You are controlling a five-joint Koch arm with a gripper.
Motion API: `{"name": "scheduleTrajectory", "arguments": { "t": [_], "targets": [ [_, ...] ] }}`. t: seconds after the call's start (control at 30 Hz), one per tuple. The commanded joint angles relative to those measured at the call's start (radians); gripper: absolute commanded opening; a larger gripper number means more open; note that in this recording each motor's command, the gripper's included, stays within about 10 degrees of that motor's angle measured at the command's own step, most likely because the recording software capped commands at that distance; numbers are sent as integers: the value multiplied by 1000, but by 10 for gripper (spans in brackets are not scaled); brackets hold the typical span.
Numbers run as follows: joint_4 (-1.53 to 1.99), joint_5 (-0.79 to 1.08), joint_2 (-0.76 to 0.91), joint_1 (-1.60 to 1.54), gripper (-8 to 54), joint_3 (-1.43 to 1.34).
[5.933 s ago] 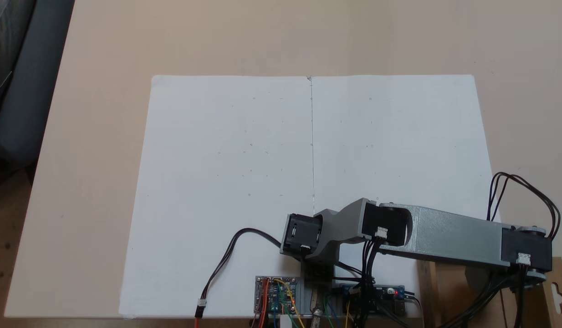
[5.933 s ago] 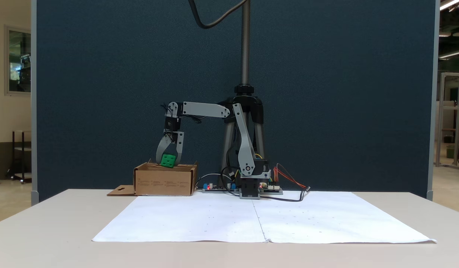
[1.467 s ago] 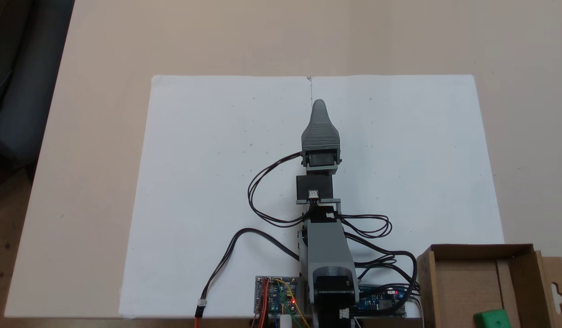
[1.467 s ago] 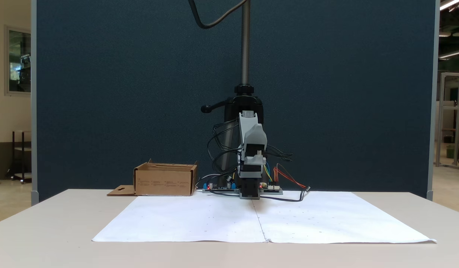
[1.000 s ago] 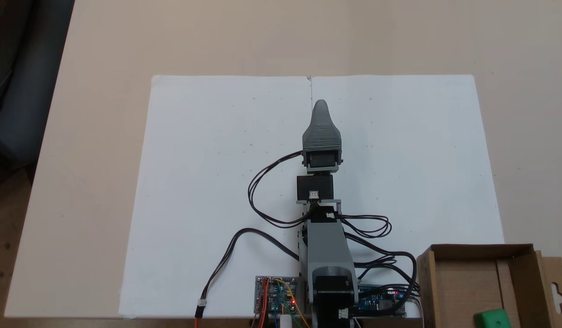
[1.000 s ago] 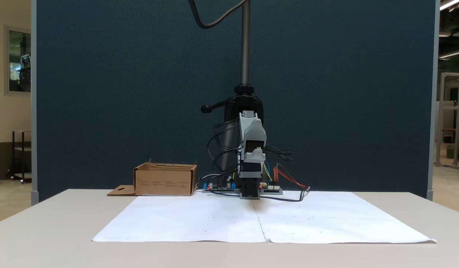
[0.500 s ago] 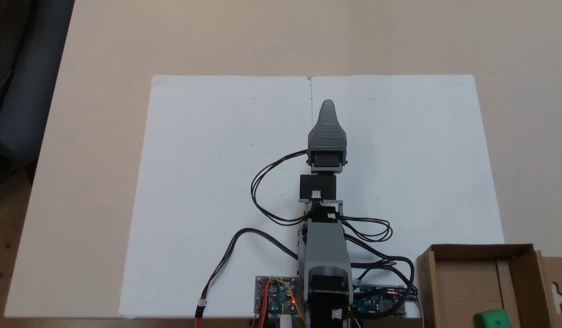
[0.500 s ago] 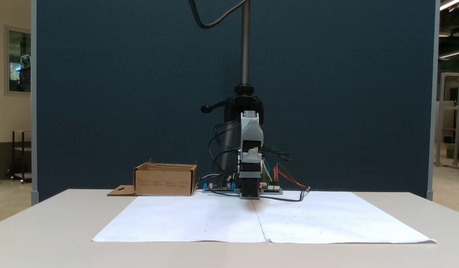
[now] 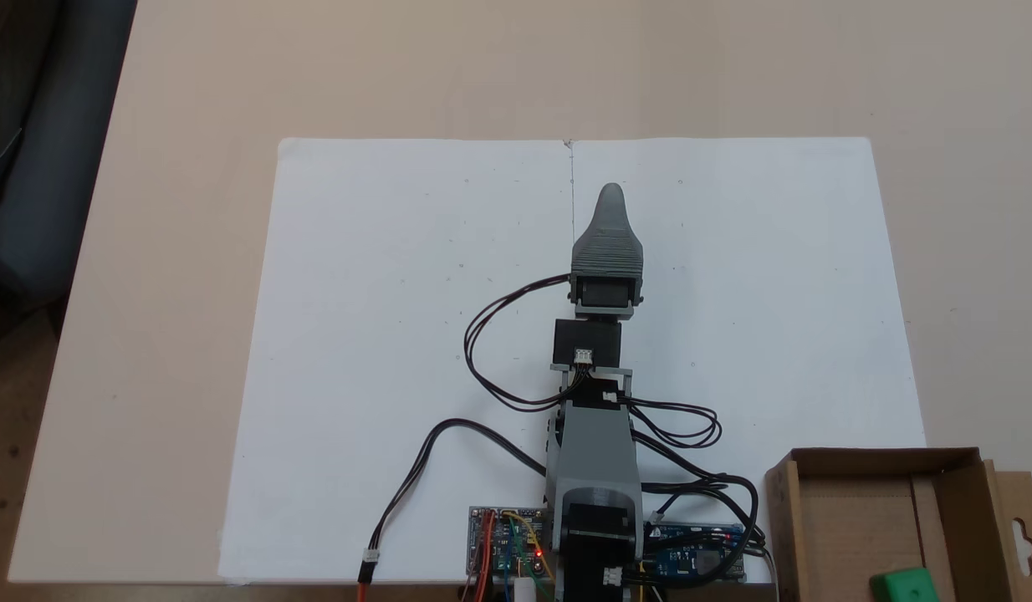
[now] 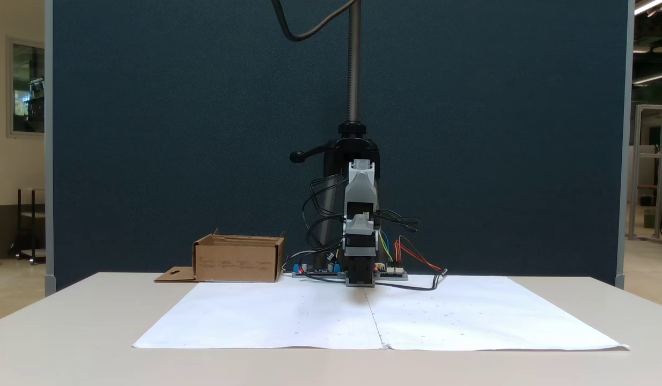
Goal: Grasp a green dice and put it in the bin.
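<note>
1 green dice (image 9: 903, 584) in bin (image 9: 955, 510) | claw (image 9: 610, 194) over paper (image 9: 382, 334), grip unreadable

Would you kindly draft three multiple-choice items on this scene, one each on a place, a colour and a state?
1. Where is the green dice?
A. on the white paper
B. inside the bin
C. between the jaws

2. What colour is the bin?
A. brown
B. blue
C. white

3. How does the arm stand in the top-down fixed view?
A. swung over the bin
B. lying flat on bare table
C. stretched along the white paper

Key: 1 B, the cube lies on the box floor. 2 A, plain cardboard. 3 C, it points up the sheet's middle seam.
</note>
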State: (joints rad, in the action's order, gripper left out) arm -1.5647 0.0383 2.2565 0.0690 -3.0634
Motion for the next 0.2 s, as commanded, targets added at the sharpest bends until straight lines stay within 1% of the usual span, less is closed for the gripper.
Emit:
{"name": "scheduleTrajectory", "arguments": {
  "t": [0.0,0.17],
  "targets": [
    [-8,11,107,12,454,-69],
    [-8,11,106,9,454,-71]
  ]
}}
